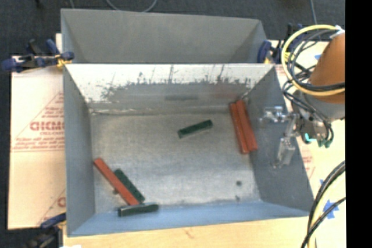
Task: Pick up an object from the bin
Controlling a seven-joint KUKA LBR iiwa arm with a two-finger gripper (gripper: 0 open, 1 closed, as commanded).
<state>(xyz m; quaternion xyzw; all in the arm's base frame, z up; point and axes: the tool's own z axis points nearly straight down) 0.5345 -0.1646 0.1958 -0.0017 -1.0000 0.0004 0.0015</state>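
Currently hovering: my gripper, over the bin's right wall; wide or narrow, I cannot tell. Nearest item: red-brown bar, lying along that wall's foot. Dark green bar is lying mid-floor; three more bars are sitting at the near-left corner. I am judging a descent square across the red-brown bar's narrow width best. Lettering: none legible on any bar.
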